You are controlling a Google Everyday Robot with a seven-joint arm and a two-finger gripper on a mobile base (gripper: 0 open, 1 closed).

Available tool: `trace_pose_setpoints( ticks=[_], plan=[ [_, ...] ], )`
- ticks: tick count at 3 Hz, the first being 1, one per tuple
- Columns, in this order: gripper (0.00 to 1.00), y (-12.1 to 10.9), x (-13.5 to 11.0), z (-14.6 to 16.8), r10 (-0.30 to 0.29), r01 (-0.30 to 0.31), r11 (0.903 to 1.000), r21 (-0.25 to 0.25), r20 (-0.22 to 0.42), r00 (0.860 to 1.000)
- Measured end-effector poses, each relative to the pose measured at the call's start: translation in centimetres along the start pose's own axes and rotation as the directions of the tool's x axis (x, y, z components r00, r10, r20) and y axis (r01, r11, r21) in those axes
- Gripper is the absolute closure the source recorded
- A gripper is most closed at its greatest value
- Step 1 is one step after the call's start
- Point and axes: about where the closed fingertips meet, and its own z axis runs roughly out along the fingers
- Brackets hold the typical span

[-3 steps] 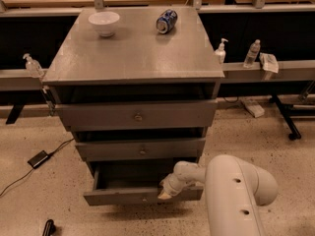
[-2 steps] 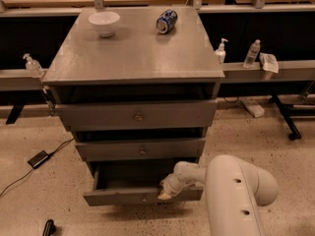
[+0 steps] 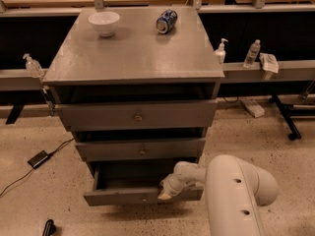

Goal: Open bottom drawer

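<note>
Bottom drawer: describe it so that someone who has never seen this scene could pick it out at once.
The grey cabinet stands mid-floor, a white bowl and a can on top. The bottom drawer is the lowest of its three, nearest the floor. Unlike the top drawer and middle drawer, it sticks out open, with the gripper at its front edge.

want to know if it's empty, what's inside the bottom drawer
The pulled-out bottom drawer shows only bare grey floor. The gripper at its front edge covers the right part; the middle drawer hides the back.
</note>
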Motion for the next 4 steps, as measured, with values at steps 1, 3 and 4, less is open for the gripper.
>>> trace_pose_setpoints(
  ticks=[1,3,4],
  plan=[
    [1.00,0.01,0.00,0.00,0.000,0.000,1.0000,0.000,0.000,1.000],
    [1.00,0.02,0.00,0.00,0.000,0.000,1.0000,0.000,0.000,1.000],
    [1.00,0.02,0.00,0.01,0.000,0.000,1.0000,0.000,0.000,1.000]
  ],
)
